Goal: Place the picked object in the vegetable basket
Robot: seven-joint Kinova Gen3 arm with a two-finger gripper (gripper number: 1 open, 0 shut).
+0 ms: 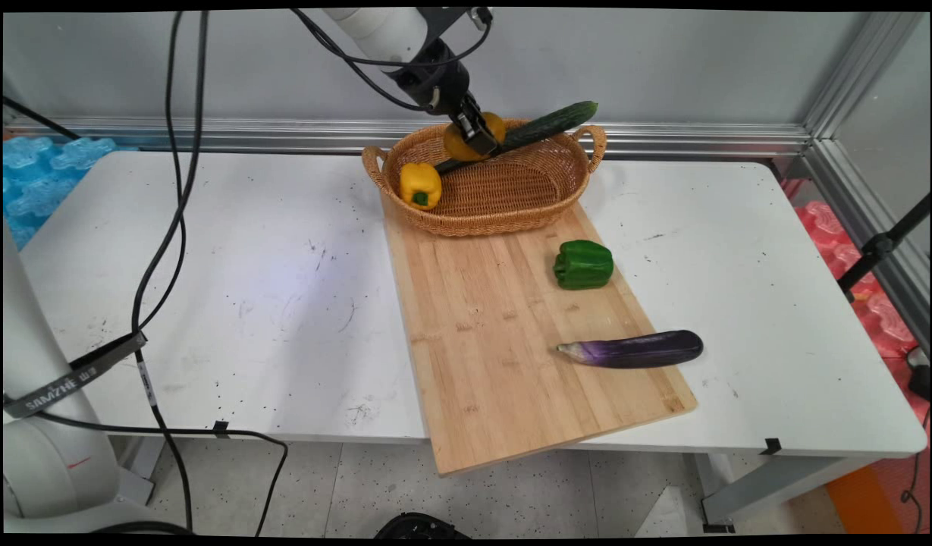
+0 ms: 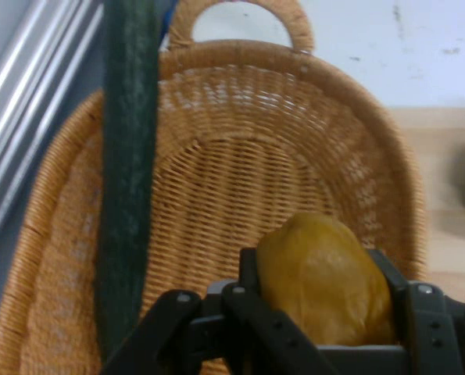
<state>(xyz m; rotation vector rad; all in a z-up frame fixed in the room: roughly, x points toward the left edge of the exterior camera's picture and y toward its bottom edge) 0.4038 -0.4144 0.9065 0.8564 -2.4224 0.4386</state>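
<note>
Hanging over the far rim of the wicker basket, the gripper is clamped on a round orange-yellow fruit. A long cucumber is laid slanting across the basket, just beside the fruit. A yellow pepper is seen at the basket's 9 o'clock end. On the wooden board, at 5 o'clock from the basket, a green pepper and an eggplant are lying.
</note>
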